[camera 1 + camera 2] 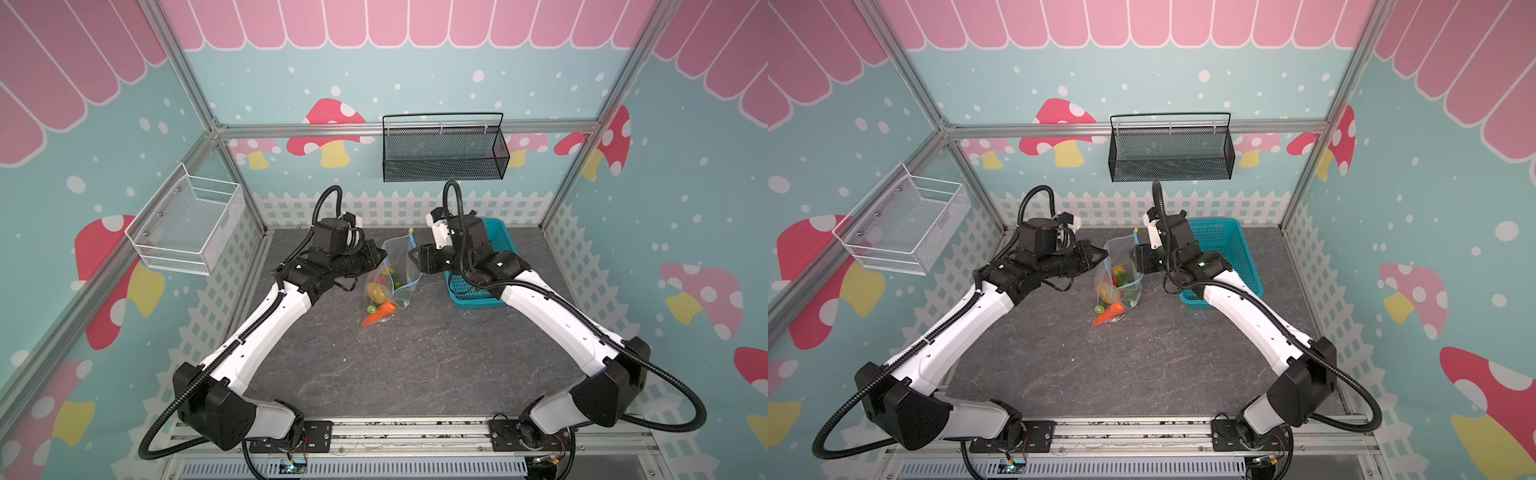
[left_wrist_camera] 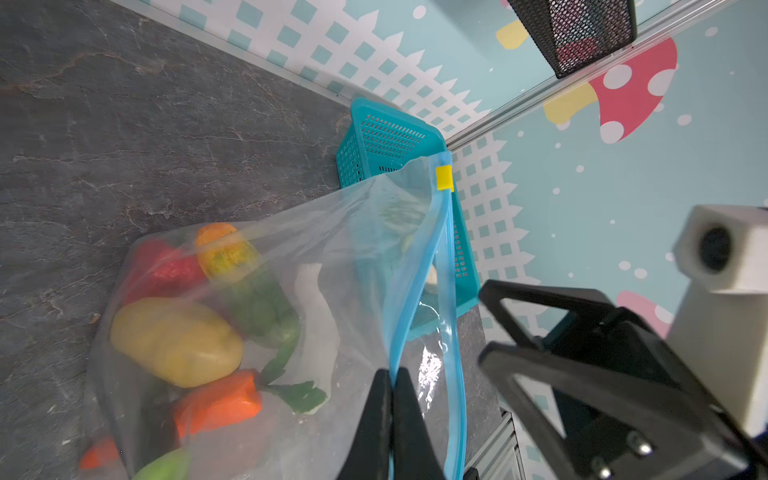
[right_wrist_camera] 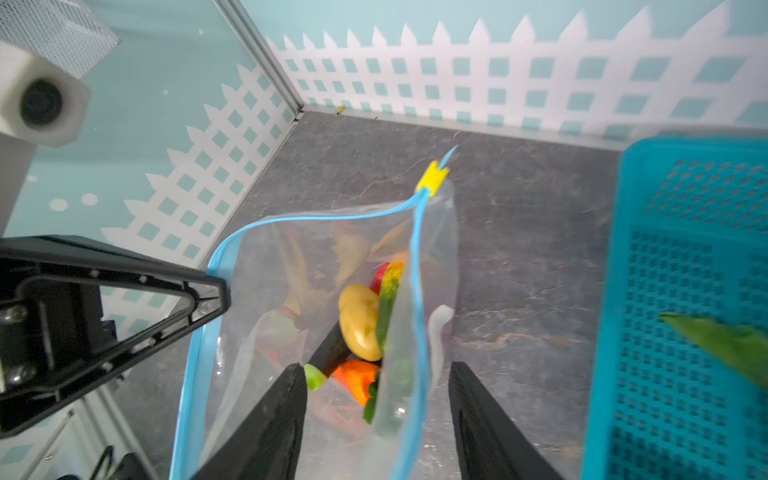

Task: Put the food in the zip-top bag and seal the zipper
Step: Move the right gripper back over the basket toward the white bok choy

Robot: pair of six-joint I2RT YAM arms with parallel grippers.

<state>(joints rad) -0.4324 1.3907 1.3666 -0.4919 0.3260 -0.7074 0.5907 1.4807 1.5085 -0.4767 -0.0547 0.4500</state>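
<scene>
Presently loading: left gripper (image 2: 390, 376) clamps zip-top bag (image 2: 332, 232) rim, right gripper (image 3: 377, 368) wide; next, likely fetch green piece (image 3: 723, 345) from basket (image 3: 685, 249)

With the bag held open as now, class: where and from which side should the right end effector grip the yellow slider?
Probably pinch the yellow slider across its flat faces, coming from above: it stands raised at the far end of the zipper, where both strips meet.
</scene>
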